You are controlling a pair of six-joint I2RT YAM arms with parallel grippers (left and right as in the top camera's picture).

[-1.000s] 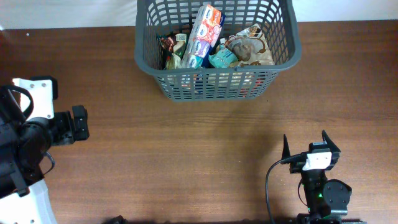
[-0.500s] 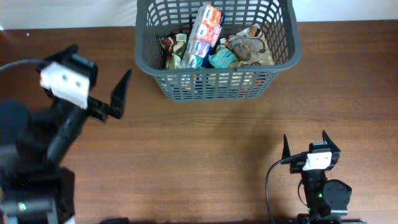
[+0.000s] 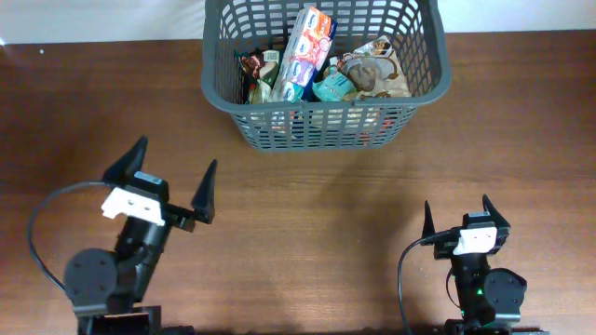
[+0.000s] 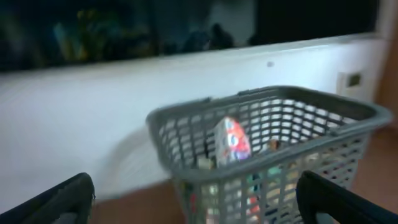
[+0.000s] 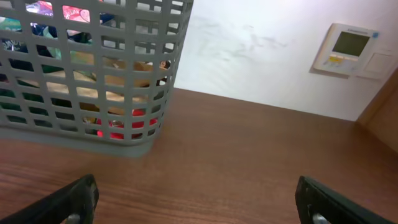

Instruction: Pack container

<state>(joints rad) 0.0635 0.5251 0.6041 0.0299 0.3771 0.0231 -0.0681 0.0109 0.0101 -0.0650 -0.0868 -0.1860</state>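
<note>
On a brown wooden desk (image 3: 307, 200), the grey container (image 3: 321, 132) of food packets (image 3: 303, 51) sits top centre, while the left gripper (image 3: 177, 154) at lower left and the right gripper (image 3: 456, 203) at lower right stand spread wide, well apart from it.

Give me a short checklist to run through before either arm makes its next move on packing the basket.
1. Left gripper free: ok, jaws wide open, nothing between them.
2. Right gripper free: ok, open and empty, above the table.
3. Container upright on the table: ok, apart from both grippers.
4. Packets inside the container: ok, the tall packet leans on end beside the brown packet.
5. Tall packet below the rim: cannot tell.
6. Next packet to pick: not ok, no loose packet shows in any view.
</note>
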